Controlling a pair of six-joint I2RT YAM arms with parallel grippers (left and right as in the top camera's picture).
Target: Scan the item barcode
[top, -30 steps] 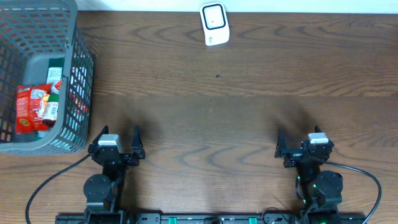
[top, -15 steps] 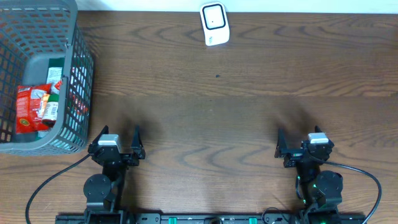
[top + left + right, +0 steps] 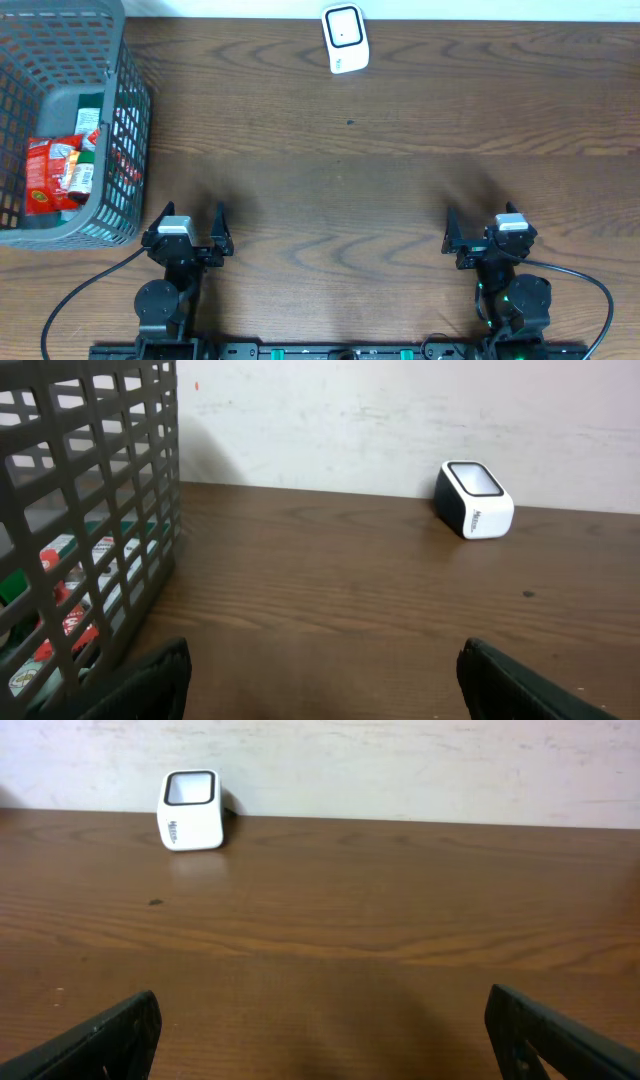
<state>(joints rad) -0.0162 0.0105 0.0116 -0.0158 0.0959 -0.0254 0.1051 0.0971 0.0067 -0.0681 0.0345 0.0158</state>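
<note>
Overhead, the left pincer (image 3: 192, 214) and the right pincer (image 3: 480, 216) are sitting at the near edge of the desk (image 3: 350, 190), one toward each side, each standing wide apart and holding nothing. Red snack packets (image 3: 50, 175) are lying in the bottom of a grey mesh basket (image 3: 130, 110), which is sitting at the far left corner of the desk, just beyond the left pincer. A small white scanner (image 3: 345, 38) is standing at the far edge near the middle, well apart from the basket and from both pincers, its dark-rimmed window tilting upward.
</note>
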